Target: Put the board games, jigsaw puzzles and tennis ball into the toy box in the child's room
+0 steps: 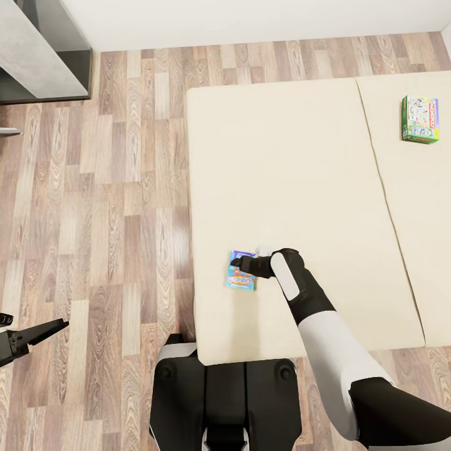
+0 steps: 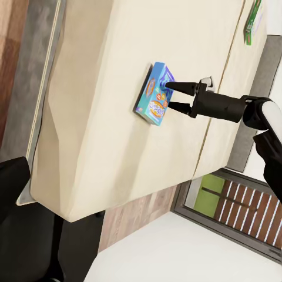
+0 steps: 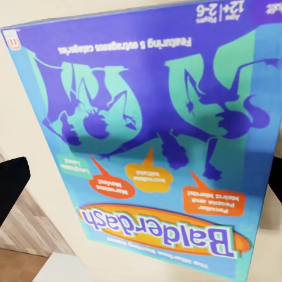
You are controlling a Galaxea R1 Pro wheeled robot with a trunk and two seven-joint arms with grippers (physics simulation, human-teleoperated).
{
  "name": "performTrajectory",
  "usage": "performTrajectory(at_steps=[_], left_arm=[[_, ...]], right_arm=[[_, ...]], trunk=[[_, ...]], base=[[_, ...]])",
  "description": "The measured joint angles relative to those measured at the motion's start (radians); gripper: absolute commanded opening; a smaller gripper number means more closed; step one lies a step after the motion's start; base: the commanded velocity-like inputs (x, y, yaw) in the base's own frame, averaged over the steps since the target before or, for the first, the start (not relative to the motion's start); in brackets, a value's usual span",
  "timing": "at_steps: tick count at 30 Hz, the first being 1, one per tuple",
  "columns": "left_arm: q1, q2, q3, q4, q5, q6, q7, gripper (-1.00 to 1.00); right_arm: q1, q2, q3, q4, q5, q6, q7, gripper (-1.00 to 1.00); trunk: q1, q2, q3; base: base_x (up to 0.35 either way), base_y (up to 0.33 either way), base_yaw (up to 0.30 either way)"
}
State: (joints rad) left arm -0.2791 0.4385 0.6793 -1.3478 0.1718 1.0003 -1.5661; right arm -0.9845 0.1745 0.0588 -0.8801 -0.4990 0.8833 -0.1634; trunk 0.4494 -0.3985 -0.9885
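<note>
On the bed point(image 1: 300, 169), the right hand point(image 2: 174, 97) hovers spread open, straddling the blue-purple board game point(image 1: 240, 272).

Board games on the bed point(image 1: 282, 156): two. One blue-purple box point(image 1: 241, 271), lettered "Balderdash" on its cover, near the bed's front edge; one green-edged box point(image 1: 419, 119) well apart from it, at the far right.

Mattress sections: two, a seam running between them.

Robot arms in sight: two. Right arm reaches over the bed, its tool point(image 1: 237, 262) at the blue-purple box; left tool point(image 1: 44, 330) hangs over the wood floor point(image 1: 94, 219).

Grey furniture pieces at the far left corner: one.

Walls seen: one white strip along the far side.
</note>
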Motion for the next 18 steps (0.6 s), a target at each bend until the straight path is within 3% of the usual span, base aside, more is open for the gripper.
performTrajectory(at_steps=[18], left_arm=[[0.0,0.0,0.0,0.0,0.0,0.0,0.0,1.0]], right_arm=[[0.0,0.0,0.02,0.001,0.002,-0.012,-0.001,1.0]], trunk=[[0.0,0.0,0.0]], base=[[0.0,0.0,0.0]])
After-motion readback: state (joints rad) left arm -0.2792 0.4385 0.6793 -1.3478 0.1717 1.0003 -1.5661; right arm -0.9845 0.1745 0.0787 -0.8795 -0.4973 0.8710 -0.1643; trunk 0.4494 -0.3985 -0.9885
